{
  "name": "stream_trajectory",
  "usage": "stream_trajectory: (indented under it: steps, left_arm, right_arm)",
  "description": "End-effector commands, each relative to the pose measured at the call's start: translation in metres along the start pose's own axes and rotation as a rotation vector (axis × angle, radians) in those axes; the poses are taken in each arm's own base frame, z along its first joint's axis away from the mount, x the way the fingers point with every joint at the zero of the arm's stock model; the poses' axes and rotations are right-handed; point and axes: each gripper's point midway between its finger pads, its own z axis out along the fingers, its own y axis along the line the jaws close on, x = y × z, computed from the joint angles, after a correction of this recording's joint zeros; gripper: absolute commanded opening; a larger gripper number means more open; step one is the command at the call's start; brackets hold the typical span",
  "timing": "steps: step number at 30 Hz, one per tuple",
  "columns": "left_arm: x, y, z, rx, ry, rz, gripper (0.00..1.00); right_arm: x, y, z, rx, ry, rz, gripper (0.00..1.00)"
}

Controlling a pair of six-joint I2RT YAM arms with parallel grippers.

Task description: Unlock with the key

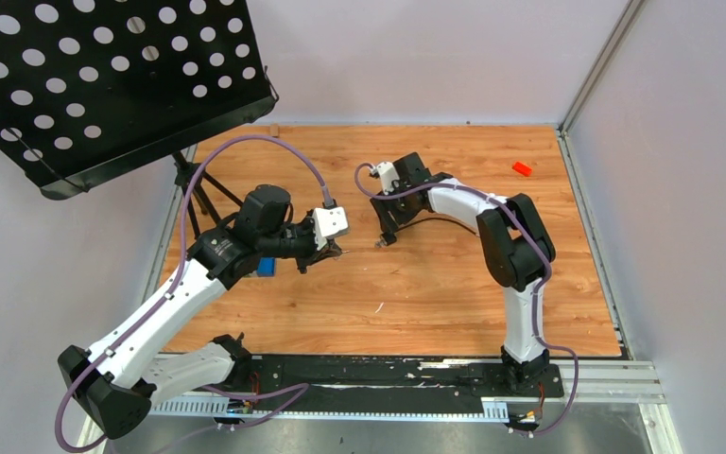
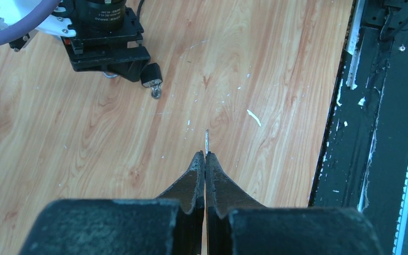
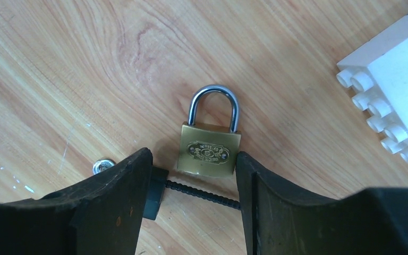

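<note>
My left gripper is shut on the key; only its thin grey blade pokes out past the fingertips, above the wooden table. From above, that gripper hangs just left of my right gripper. The brass padlock lies flat on the table with its steel shackle closed. My right gripper is open, low over the table, one finger on each side of the padlock's lower body. The left finger stands apart from the padlock and the right finger is at its edge.
A black ribbed cable with a blocky end runs between the right fingers, below the padlock. A small silver piece lies left of it. There is a white studded block at right, a red block far right and a black perforated stand far left.
</note>
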Motion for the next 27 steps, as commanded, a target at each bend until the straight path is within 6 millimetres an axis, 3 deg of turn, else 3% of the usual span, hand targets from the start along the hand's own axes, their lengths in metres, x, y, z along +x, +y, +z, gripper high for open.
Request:
stream_trajectory:
  steps: [1,9,15,27]
  left_arm:
    - [-0.008,0.003,-0.002,-0.018,-0.034,0.024,0.0]
    - [-0.008,0.005,-0.002,-0.025,-0.031,0.025,0.0]
    - [-0.008,0.006,-0.004,-0.038,-0.036,0.03,0.0]
    - [-0.01,0.006,-0.007,-0.05,-0.044,0.039,0.0]
  right_arm:
    - [0.03,0.024,-0.006,-0.098,0.095,0.058,0.6]
    - [0.028,0.052,-0.013,-0.184,0.071,0.039,0.6]
    - [0.013,0.065,-0.021,-0.257,0.004,-0.028,0.59]
    - [-0.026,0.03,-0.043,-0.124,-0.076,-0.213,0.6]
